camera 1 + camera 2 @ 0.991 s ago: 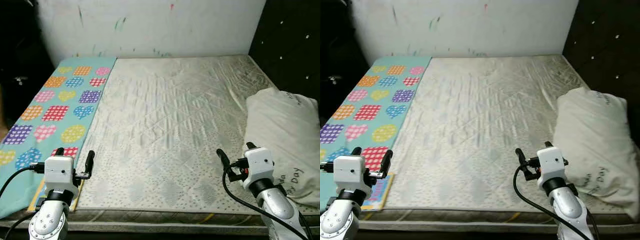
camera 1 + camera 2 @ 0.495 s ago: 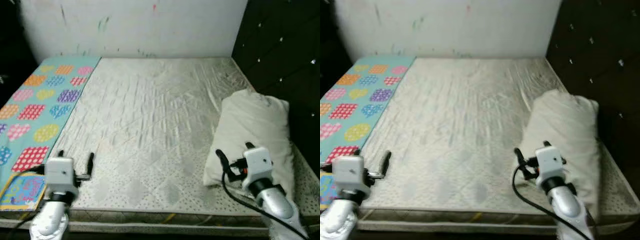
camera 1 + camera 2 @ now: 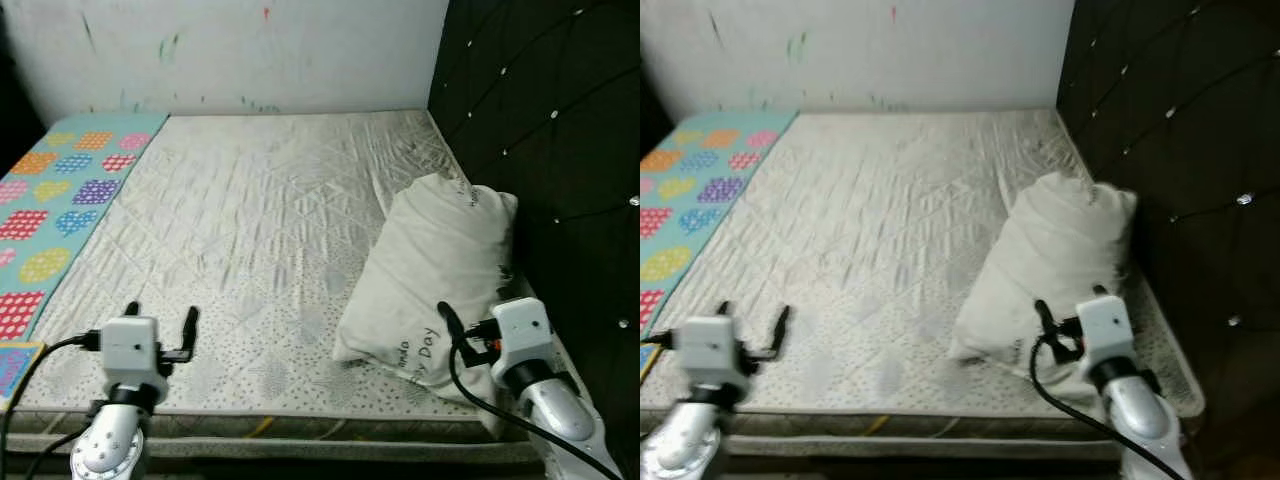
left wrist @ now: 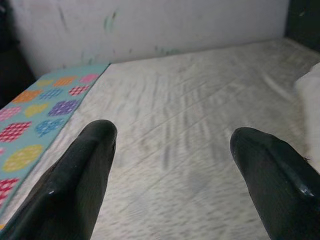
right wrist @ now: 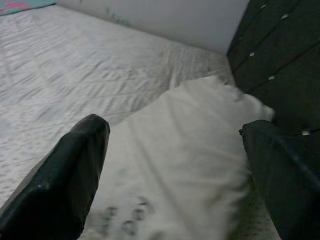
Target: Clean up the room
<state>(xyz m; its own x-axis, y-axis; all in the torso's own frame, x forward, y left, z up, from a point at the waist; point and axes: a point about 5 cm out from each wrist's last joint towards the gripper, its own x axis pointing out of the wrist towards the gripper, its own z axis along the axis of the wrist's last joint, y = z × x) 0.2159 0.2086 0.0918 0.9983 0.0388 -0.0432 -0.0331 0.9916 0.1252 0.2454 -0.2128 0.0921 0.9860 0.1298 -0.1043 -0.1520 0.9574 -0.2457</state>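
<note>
Your view has swung right since a second ago: the pillow (image 3: 430, 270), then at the frame's right edge, now sits centre-right against the dark tufted headboard (image 3: 540, 120). That reads as lining up on it for tidying. Right gripper (image 3: 468, 325), fingers spread wide, hovers over the pillow's near end. Left gripper (image 3: 160, 318), also spread and empty, is well left of the pillow, above the mattress (image 3: 250, 200). Pillow print reads "Day"; the rest is illegible.

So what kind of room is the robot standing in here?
Most likely a bedroom. A large bare mattress lies in front of it, with a white pillow resting beside a dark padded headboard. A colourful heart-patterned blanket lies along the left side of the mattress.
</note>
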